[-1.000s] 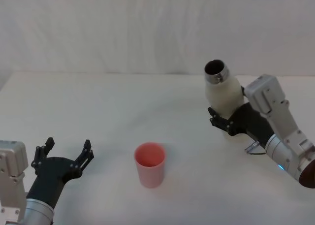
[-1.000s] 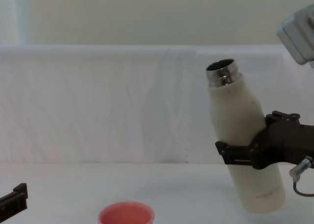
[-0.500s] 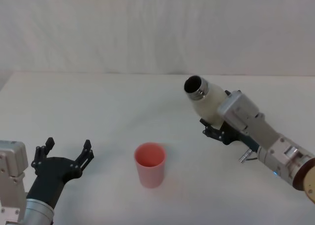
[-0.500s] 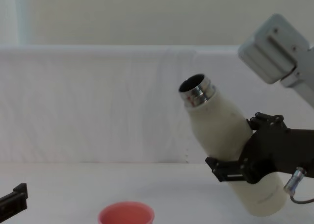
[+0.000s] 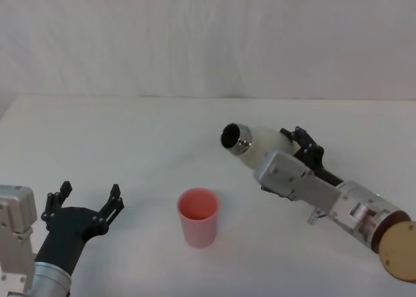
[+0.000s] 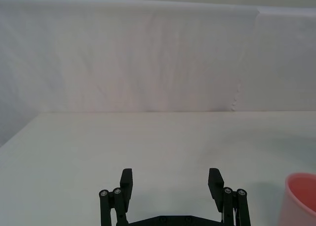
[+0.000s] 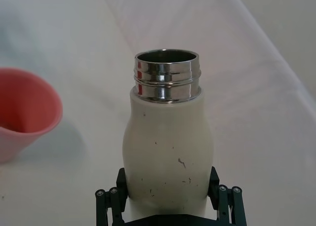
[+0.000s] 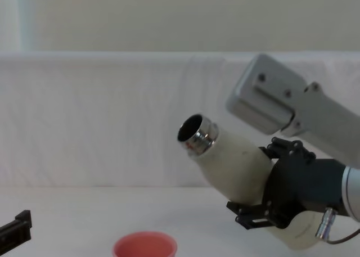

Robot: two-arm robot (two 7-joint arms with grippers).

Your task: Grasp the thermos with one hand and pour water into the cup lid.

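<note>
My right gripper is shut on the thermos, a cream-white bottle with a steel neck, held in the air and tilted far over with its open mouth toward the left. In the chest view the thermos leans left above and to the right of the cup lid. The salmon-pink cup lid stands upright on the table, below and left of the bottle's mouth. From the right wrist, the thermos sits between the black fingers, with the cup lid off to one side. My left gripper rests open at the near left.
A white table carries everything, with a white cloth backdrop behind it. The left wrist view has the open left gripper over bare table and the cup lid's rim at the edge.
The right gripper has swung the thermos from nearly upright to steeply tilted and carried it left, toward the cup lid. The left arm has not moved.
</note>
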